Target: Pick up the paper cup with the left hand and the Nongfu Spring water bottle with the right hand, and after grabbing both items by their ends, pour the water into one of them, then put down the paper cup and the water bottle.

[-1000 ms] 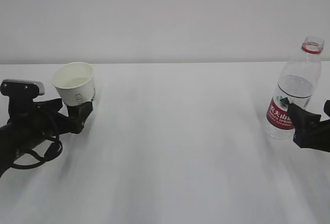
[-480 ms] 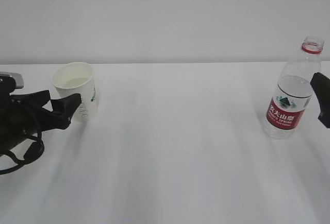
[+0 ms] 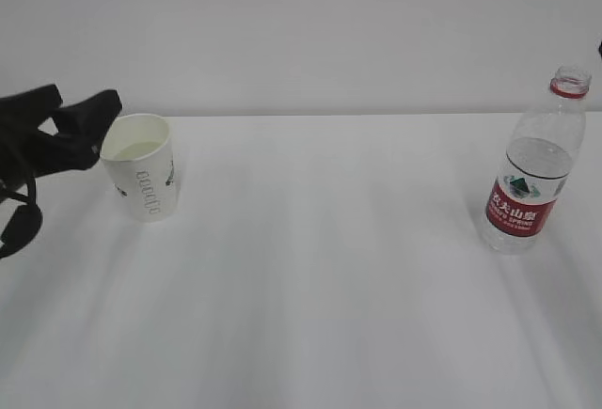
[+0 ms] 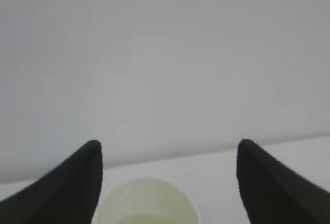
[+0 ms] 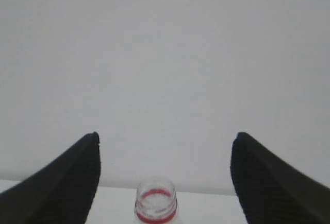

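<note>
Hovering at the left edge of the exterior frame, the black left claw [image 3: 89, 117] stood released just beside the small white tapered paper cup [image 3: 143, 166] on the white tabletop [image 3: 320, 268]. The clear, red-labelled water bottle [image 3: 532, 176] stood at far right. Only the right wrist view showed the right claw [image 5: 165, 183], jaws spread above the bottle's open neck.

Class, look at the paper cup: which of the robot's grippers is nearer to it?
Left. The left gripper hangs open just above and beside the cup; the right gripper is far across the table, above the bottle.
</note>
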Motion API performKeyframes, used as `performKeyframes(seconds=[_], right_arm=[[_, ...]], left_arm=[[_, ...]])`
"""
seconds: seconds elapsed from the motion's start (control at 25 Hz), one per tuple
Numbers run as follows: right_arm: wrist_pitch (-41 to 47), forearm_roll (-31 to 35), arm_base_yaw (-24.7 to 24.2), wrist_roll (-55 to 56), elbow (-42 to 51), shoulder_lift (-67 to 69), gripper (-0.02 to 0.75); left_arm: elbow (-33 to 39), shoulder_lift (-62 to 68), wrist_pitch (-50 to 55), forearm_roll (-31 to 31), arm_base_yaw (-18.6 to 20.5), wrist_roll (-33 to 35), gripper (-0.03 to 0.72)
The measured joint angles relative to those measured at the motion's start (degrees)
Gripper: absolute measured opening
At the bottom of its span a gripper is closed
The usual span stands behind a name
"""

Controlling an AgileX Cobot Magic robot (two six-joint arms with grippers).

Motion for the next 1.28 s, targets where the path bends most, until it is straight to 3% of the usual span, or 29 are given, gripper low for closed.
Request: performKeyframes(seconds=[0.52,1.08,1.28], right_arm=[[22.72,0.0,0.0,-0.1,-15.73,-9.32,0.594],[40.66,0.0,0.0,-0.2,-20.7,-21.53,0.593],[48.42,0.0,0.0,-0.2,-21.66,-26.94,0.593]], left_arm=[[0.24,-18.08,3.61,0.34,0.0,-1.18,0.514],[0.37,-44.29,48.39,0.46,0.0,-4.19,0.512],[-3.67,-54.4,69.13,0.56,0.0,-4.28,0.506]])
